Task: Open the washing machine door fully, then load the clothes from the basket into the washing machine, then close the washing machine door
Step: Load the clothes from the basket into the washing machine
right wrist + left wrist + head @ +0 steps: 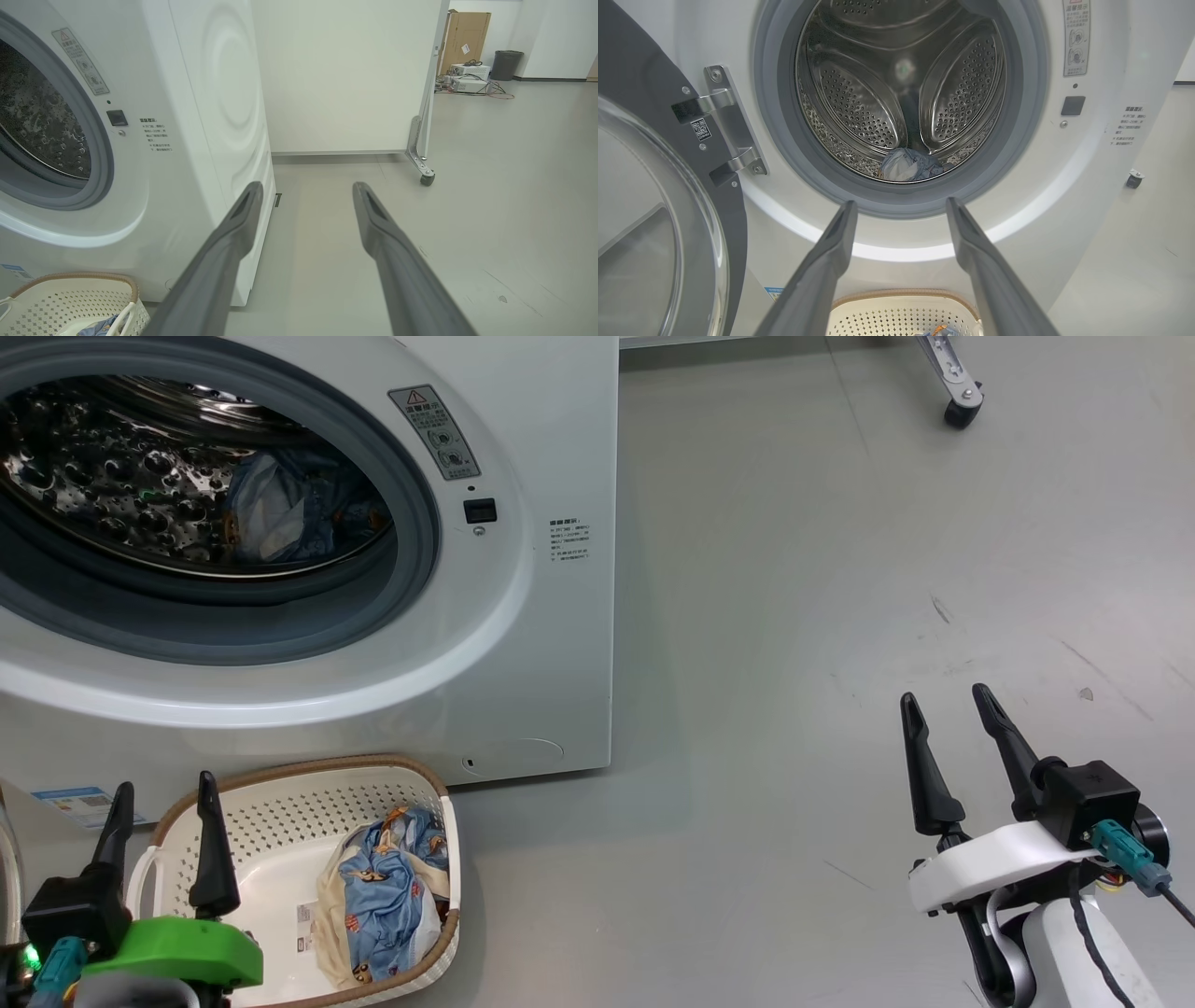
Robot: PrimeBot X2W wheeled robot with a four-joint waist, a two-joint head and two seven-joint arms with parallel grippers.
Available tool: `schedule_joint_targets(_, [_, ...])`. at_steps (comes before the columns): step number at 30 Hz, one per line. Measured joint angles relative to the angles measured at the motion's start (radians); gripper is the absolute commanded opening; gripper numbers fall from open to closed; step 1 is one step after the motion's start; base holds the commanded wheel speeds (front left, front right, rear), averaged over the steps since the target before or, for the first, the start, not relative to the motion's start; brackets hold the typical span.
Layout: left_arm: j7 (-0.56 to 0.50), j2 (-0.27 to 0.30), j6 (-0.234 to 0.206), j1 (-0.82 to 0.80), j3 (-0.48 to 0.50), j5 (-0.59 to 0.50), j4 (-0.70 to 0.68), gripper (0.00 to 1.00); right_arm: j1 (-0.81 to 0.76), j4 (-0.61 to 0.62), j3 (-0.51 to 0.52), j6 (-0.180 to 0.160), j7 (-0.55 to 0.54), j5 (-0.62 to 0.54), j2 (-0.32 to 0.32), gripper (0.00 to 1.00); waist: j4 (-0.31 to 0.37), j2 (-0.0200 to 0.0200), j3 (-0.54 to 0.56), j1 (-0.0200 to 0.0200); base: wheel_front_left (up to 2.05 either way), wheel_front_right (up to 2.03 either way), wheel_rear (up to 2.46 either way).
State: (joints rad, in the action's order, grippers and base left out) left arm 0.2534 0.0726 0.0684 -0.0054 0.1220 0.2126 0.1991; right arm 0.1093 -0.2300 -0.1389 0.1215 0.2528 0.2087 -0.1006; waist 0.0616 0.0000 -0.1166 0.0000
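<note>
Washing machine door (642, 79) stood swung wide on its hinge (731, 123), at the left of the left wrist view, clear of the opening. The washing machine (523, 644) showed its steel drum (859, 100) exposed inside the grey gasket (784, 140). One blue-and-cream piece (280, 513) lay low in the drum.

The basket (308, 807) sat on the floor (840, 569) just in front of the machine, below the opening. More clothes (387, 896) were bunched against its right wall; the basket's left part was bare, sticker visible.

Left gripper (165, 784): fingers spread, nothing between them, hovering over the basket's left rim, pointing towards the drum mouth in the wrist view.

Right gripper (944, 695): fingers spread, holding nothing, over bare floor, well apart from the machine and basket on the right.

A castor (962, 406) of a wheeled panel stood at the far right.
</note>
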Motion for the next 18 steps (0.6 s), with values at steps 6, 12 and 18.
schedule_joint_targets(6, [0.0,-0.004,0.0,0.029,0.0,-0.002,-0.021,1.0,-0.001,0.006,-0.001,0.0,0.0,-0.007,0.0,1.0,-0.002,0.0,0.005,0.0,0.0,0.0,0.0])
schedule_joint_targets(12, [0.0,-0.011,0.0,0.049,0.0,-0.008,-0.038,1.0,-0.011,0.011,-0.001,0.0,0.0,-0.009,0.0,1.0,-0.001,0.0,0.007,0.0,0.0,0.0,0.0])
schedule_joint_targets(18, [0.0,-0.015,0.0,0.058,-0.001,-0.01,-0.048,1.0,-0.018,0.013,-0.001,0.0,0.0,-0.009,0.0,1.0,-0.001,0.0,0.008,0.0,0.0,0.0,0.0])
